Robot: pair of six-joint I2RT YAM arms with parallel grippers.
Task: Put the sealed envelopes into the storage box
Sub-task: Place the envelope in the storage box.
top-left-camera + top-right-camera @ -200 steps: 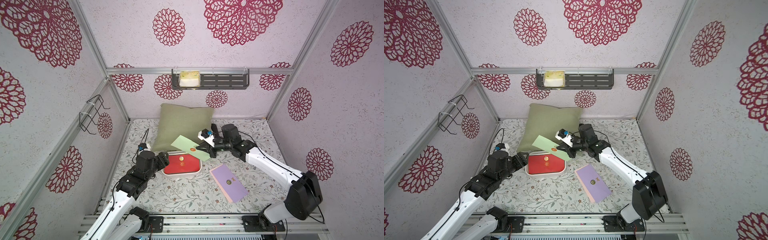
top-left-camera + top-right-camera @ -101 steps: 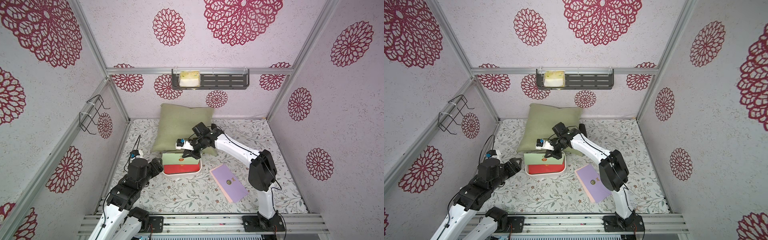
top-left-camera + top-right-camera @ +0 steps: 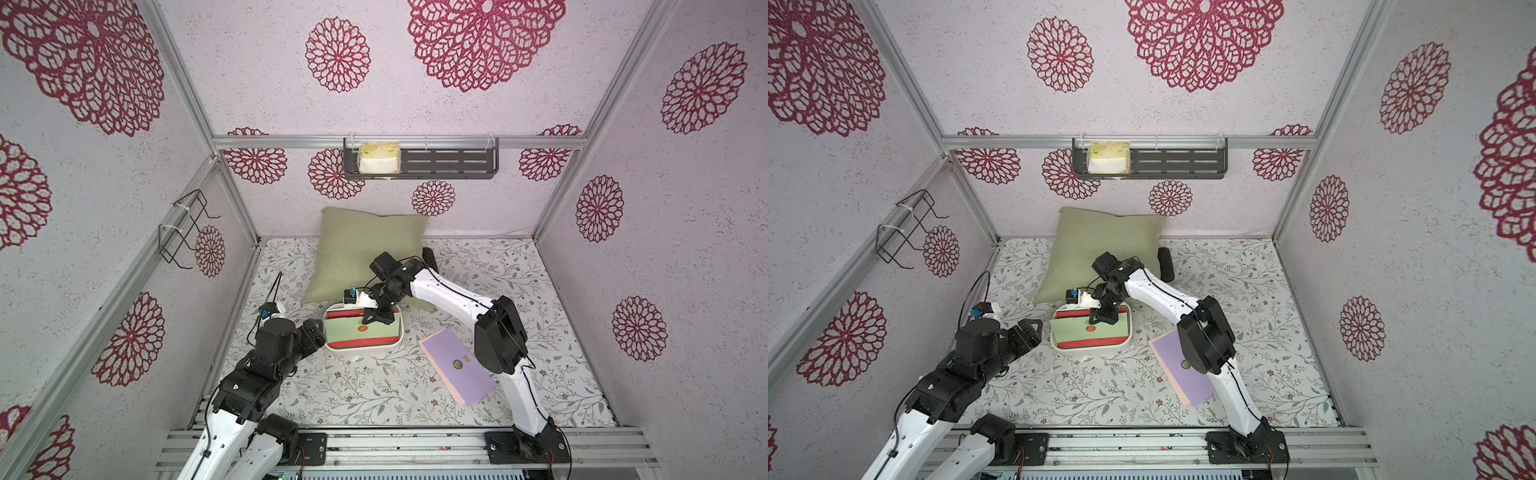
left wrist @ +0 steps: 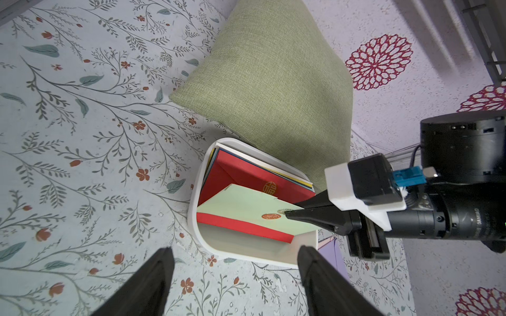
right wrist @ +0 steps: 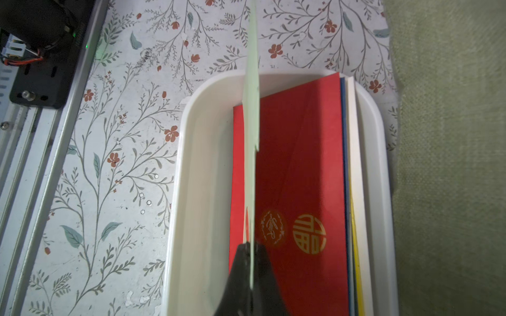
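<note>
green envelope (image 5: 250,123) within right gripper (image 5: 250,249)

The right gripper (image 3: 371,318) swings from beside the pillow (image 3: 365,245) to over the storage box (image 3: 361,352). The green envelope (image 3: 345,330) pinched in it, tilted in the air a second ago, now lies just under it across the red envelope (image 3: 361,343). The left gripper (image 3: 317,332) draws back slightly from the box.

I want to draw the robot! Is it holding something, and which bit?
The right pincer pinches the green envelope by its edge, beside the gold seal. The left pincer holds nothing.
</note>
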